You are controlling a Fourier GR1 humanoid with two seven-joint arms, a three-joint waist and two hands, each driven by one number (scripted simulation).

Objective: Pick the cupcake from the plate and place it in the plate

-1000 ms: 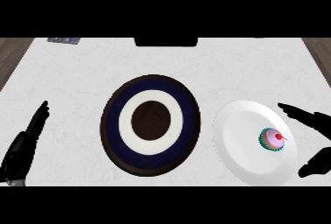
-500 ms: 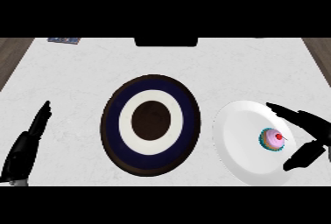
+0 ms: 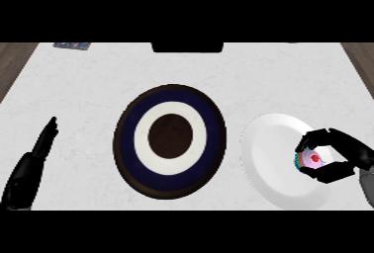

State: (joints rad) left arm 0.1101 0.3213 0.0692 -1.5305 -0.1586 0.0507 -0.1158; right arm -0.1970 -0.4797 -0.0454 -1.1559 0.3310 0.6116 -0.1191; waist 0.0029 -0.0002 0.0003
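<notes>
left hand (image 3: pixel 33 163): all black, slim dark fingers | right hand (image 3: pixel 354 150): black, thicker jointed fingers | right forearm (image 3: pixel 368 184): plain grey

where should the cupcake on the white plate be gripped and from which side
By its round sides, below the icing, coming from above on the right: the cupcake sits upright, pink top up, on the right part of the white plate, where the right hand curls round it.
</notes>
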